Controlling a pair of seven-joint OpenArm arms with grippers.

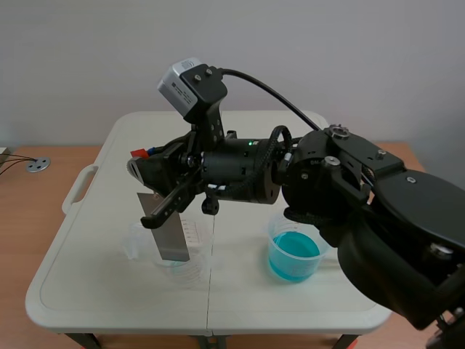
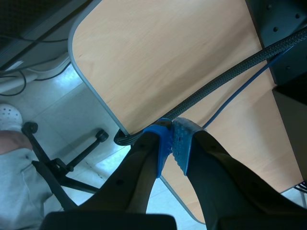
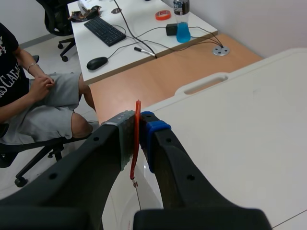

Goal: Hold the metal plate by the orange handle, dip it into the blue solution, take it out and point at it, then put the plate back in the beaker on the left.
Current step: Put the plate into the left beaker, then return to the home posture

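The white table rests on a wooden desk before a grey wall. Near the table's front-left edge stands a clear beaker with the plate's lower end inside. The right gripper pinches the plate's orange handle. The blue beaker stands nearer the front-right corner, its rim partly hidden by the right arm. The left gripper, pads pressed together, hangs above a wooden desktop. A person sits beyond the table.
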